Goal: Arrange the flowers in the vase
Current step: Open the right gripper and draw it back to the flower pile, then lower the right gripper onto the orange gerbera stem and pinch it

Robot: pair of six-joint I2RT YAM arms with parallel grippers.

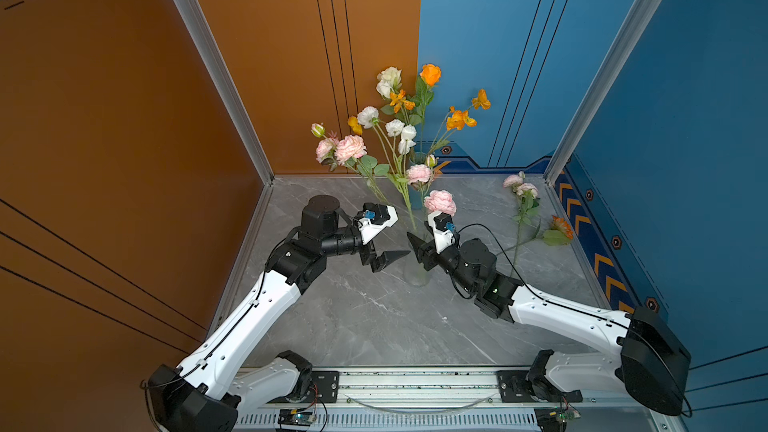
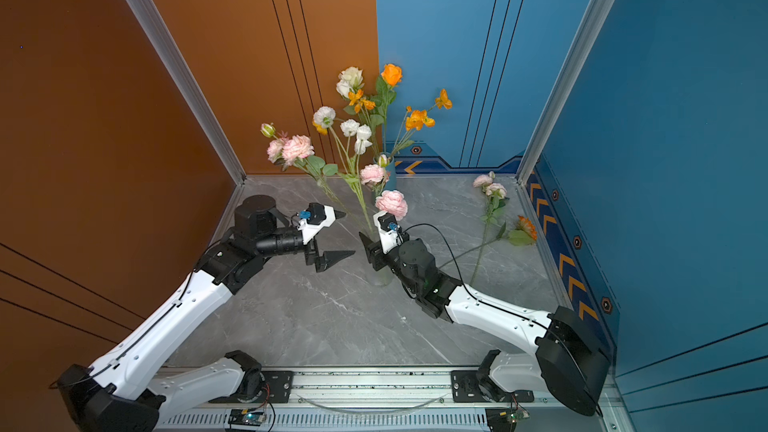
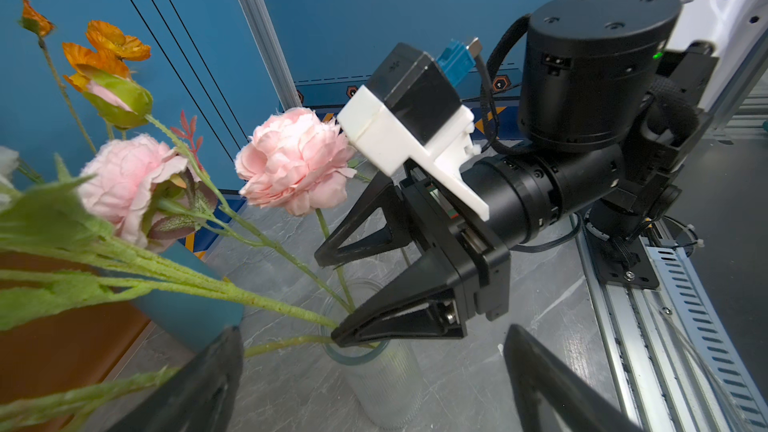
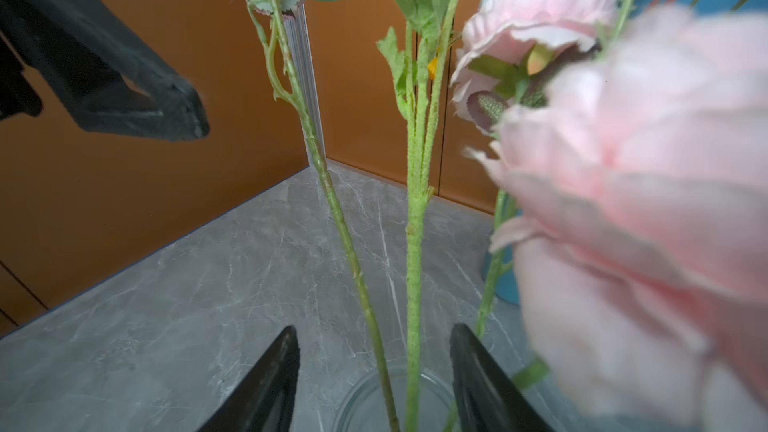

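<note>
Two flowers (image 1: 524, 201) lie loose — one glass vase (image 1: 417, 278), one blue vase (image 1: 415, 200).

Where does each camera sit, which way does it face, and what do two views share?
Top view: above the front rail, looking down toward the back corner; both arms, left gripper, right gripper.
Top view: beside it, same aim; same arms, glass vase, flowers.
Left wrist: on the left arm, facing the right gripper over the glass vase; own fingertips.
Right wrist: on the right arm, facing the orange wall along the stems; own fingertips.
Shared: both wrist views show the glass vase and a pink blossom.
</note>
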